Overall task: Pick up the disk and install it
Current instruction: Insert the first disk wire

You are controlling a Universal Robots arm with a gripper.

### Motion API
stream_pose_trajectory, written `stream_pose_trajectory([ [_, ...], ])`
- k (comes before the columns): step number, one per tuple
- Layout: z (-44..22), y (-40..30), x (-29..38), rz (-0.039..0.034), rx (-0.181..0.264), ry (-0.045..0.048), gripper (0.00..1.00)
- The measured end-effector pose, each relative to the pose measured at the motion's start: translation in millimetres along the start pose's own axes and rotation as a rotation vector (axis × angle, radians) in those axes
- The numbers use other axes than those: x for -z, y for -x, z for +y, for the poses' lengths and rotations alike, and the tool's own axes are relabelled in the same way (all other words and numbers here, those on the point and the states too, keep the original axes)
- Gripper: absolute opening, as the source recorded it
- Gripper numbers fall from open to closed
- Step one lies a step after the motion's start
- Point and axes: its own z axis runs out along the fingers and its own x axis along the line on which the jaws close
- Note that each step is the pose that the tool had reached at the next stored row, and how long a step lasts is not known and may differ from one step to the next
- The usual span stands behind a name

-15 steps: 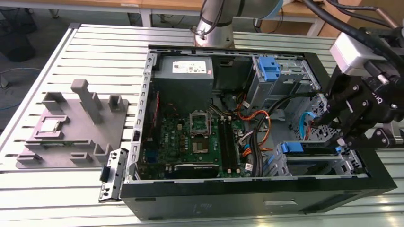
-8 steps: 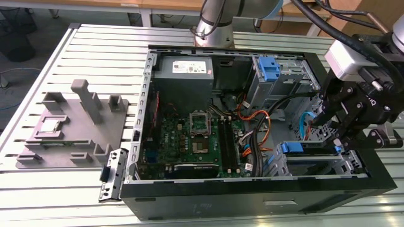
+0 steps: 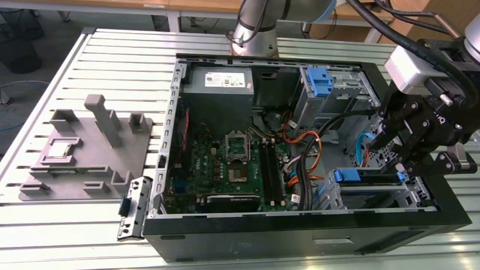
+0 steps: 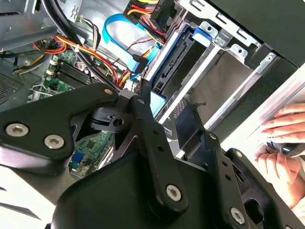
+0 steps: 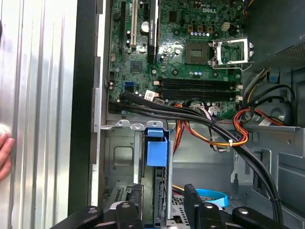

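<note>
Gripper (image 3: 408, 147): fingers spread, holding nothing, right of exterior frame above drive bay.
Disk (image 3: 358, 178): seated in bay (image 3: 390, 194), just below-left of the fingertips.

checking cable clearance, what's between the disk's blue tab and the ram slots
In the first wrist view, a bundle of black cables crosses between the disk's blue tab and the ram slots.

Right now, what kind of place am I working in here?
Probably a lab or workshop bench for computer assembly: an opened desktop tower lies on a slotted aluminium table, a grey fixture block holds parts beside it, and the gripper hangs over the drive bays.
</note>
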Motion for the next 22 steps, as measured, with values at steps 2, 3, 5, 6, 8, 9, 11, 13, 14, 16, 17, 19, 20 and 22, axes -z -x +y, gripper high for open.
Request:
stream_pose_trajectory([
  [2,0.1,0.0,1.1,-0.0001,0.0,0.0,0.48],
  [3,0.1,0.0,1.6,-0.0002,0.0,0.0,0.48],
  [5,0.1,0.1,1.7,-0.0003,0.0,0.0,0.48],
  [6,0.1,0.1,3.5,-0.0001,0.0,0.0,0.48],
  [8,0.2,0.2,5.1,-0.0001,0.0,0.0,0.48],
  [9,0.2,0.2,5.3,0.0,0.0,0.0,0.48],
  [11,0.2,0.2,6.0,0.0003,0.0,0.0,0.48],
  [13,0.2,0.3,6.5,-0.0001,0.0,0.0,0.48],
  [14,0.2,0.3,6.5,0.0,0.0,0.0,0.48],
  [16,0.2,0.3,6.3,0.0,0.0,0.0,0.48],
  [17,0.2,0.3,6.1,0.0,0.0,0.0,0.48],
  [19,0.2,0.3,5.4,-0.0001,0.0,0.0,0.48],
  [20,0.2,0.3,5.2,0.0,0.0,0.0,0.48],
  [22,0.2,0.3,4.4,-0.0001,0.0,0.0,0.48],
])
